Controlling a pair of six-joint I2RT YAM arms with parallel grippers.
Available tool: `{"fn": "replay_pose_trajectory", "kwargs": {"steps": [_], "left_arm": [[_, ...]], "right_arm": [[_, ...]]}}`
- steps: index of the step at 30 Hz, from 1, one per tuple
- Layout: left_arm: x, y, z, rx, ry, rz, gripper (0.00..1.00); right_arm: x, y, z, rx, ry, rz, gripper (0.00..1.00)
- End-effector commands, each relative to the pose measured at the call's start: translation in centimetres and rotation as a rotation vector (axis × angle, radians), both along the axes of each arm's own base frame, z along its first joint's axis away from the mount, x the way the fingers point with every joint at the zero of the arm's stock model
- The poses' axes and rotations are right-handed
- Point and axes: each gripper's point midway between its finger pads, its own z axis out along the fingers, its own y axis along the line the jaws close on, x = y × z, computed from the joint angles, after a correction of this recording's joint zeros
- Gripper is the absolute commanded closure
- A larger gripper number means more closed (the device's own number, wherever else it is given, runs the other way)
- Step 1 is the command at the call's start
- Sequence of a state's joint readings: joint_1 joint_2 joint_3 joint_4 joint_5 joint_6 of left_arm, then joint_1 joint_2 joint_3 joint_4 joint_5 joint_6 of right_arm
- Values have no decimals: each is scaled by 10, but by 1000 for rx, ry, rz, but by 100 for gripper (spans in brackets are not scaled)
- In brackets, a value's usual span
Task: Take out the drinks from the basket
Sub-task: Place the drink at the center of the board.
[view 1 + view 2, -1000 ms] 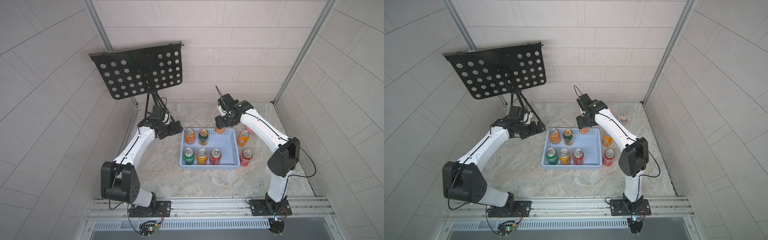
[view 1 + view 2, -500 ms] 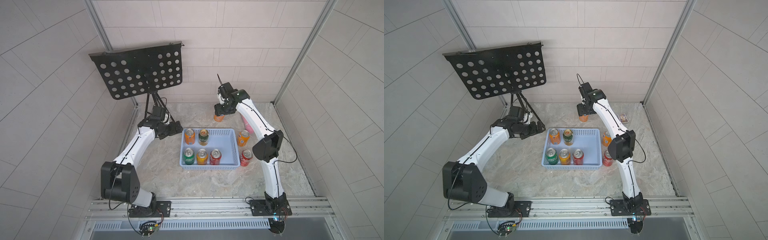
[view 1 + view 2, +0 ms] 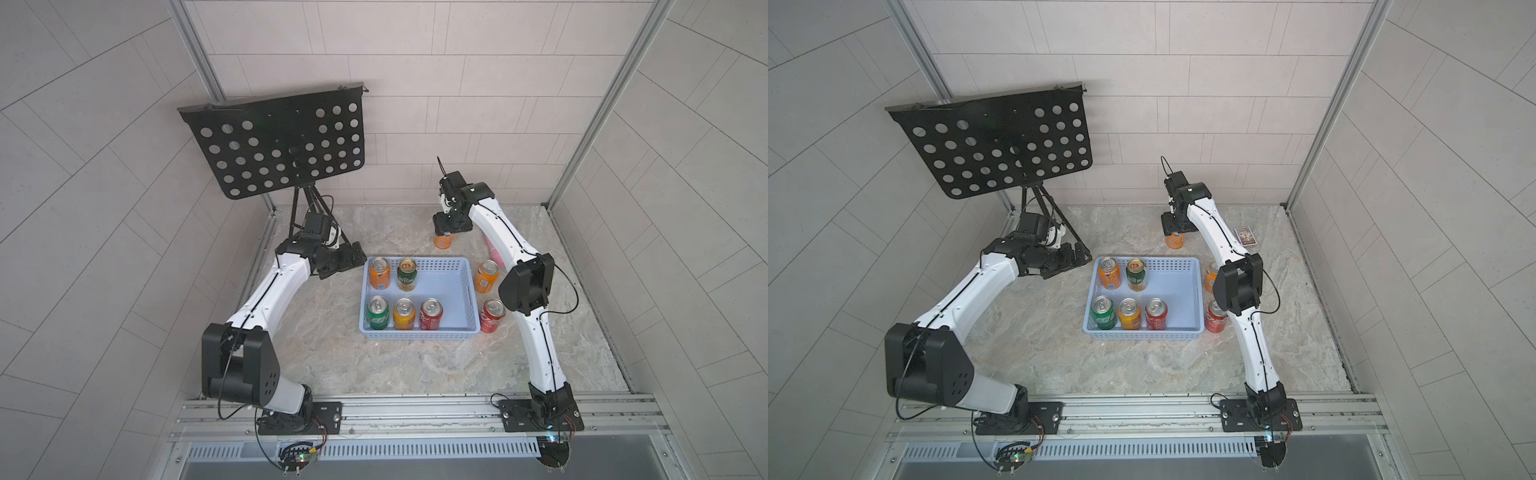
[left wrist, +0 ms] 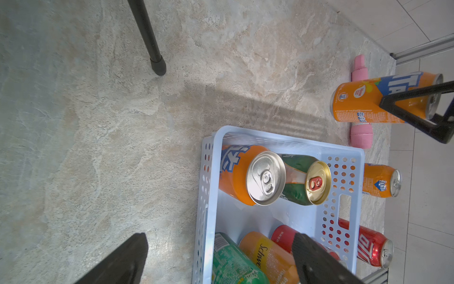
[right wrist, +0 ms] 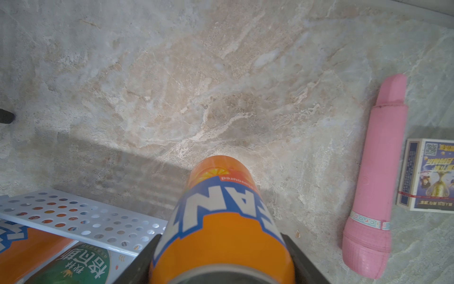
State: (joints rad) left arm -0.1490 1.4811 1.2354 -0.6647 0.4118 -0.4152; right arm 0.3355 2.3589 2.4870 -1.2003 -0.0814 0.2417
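Observation:
The light-blue basket [image 3: 419, 334] holds an orange can [image 3: 379, 272], a dark green-gold can [image 3: 406, 274], a bright green can [image 3: 377, 312], a yellow-orange can [image 3: 404, 313] and a red can [image 3: 431, 313]. On the stone to its right stand an orange can [image 3: 486, 276] and a red can [image 3: 492, 316]. Behind the basket my right gripper [image 3: 446, 226] [image 5: 221, 260] is shut on another orange can [image 3: 444, 241] [image 5: 221, 221], upright and low over the stone. My left gripper [image 3: 349, 259] [image 4: 218, 255] is open and empty at the basket's back left corner.
A black perforated music stand [image 3: 282, 141] rises at the back left, one foot [image 4: 158, 66] on the stone near my left arm. A pink tube [image 5: 375, 177] and a small printed box [image 5: 427, 174] lie at the back right. Walls close in on three sides.
My right gripper carried the orange can from over the basket's back edge to behind the basket and lowered it. The left arm has not moved.

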Motion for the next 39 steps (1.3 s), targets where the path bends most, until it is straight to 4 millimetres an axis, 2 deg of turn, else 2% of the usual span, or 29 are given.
{"fn": "replay_pose_trajectory", "kwargs": {"steps": [1,14,23,29,34,39], "left_arm": [[-2,-1,-3,-7,21,-4,0],[-1,-2,-5,-8,28,-5,0],[-1,-2,-6,-10,30,-5,0],[-2,-2,-5,-6,28,-4,0],[-1,-1,-5,-4,26,-3,0],[-2,0,-4,4,22,-1,0]], "right_arm": [[5,6,1,4,-23,28,69],[5,7,-34,-35,30,32,69],[-1,7,-49,-67,61,33,69],[-4,8,-50,-74,67,35,56],[-7,9,-52,-73,77,34,39],[-8,9,-54,-76,81,34,33]]}}
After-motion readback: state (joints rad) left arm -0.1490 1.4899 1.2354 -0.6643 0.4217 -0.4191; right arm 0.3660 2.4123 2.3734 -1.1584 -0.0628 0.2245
